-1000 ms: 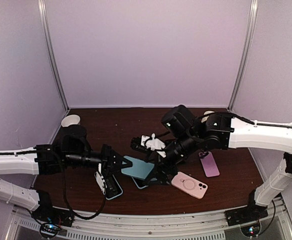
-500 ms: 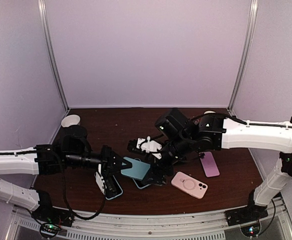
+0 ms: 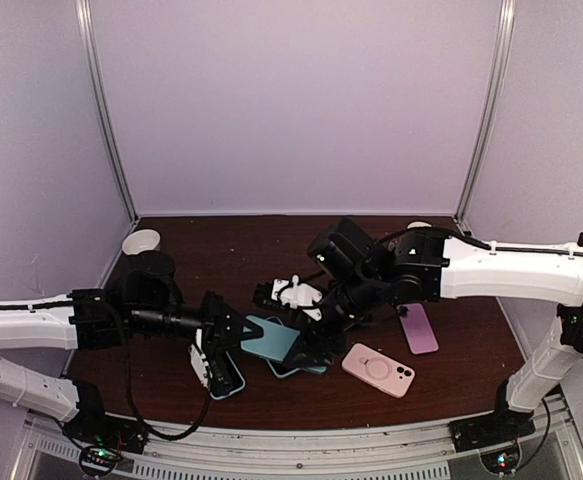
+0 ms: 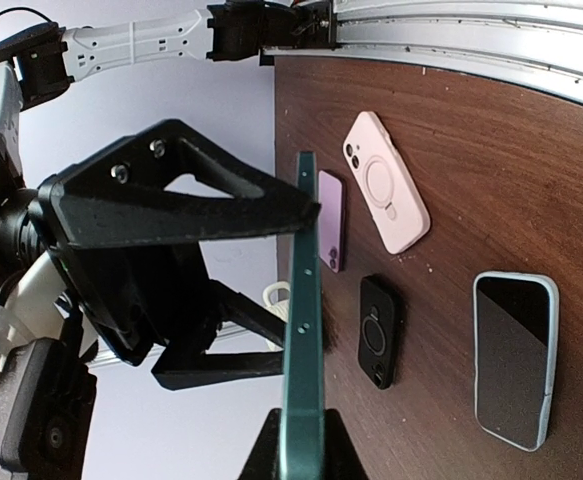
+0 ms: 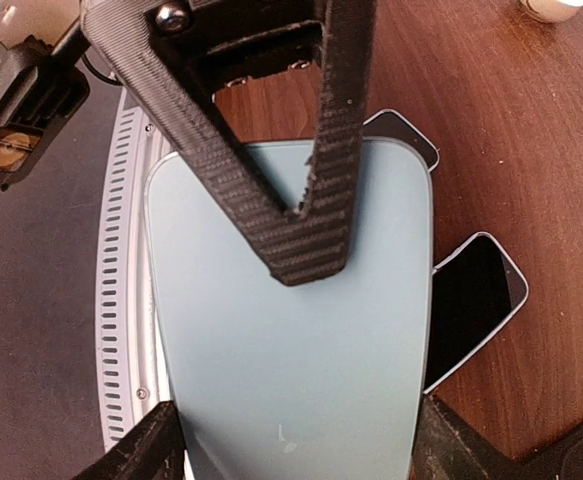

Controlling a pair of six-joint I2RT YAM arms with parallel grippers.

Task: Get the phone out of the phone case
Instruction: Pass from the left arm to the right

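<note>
Teal and matte, the phone case (image 3: 274, 338) hangs flat and round-cornered above the bench (image 3: 221, 250). My left pincer (image 3: 233, 333) is clamped on its near end. My right pincer (image 3: 316, 338) has its fingers at the two side edges; whether it grips, I cannot tell. The phone is hidden, presumably seated inside. I should hold the rim firm and peel one corner first.

light: even, soft, lavender walls | shadows: faint | glare: pale sheen on wood | focus: near wrist parts blurred
</note>
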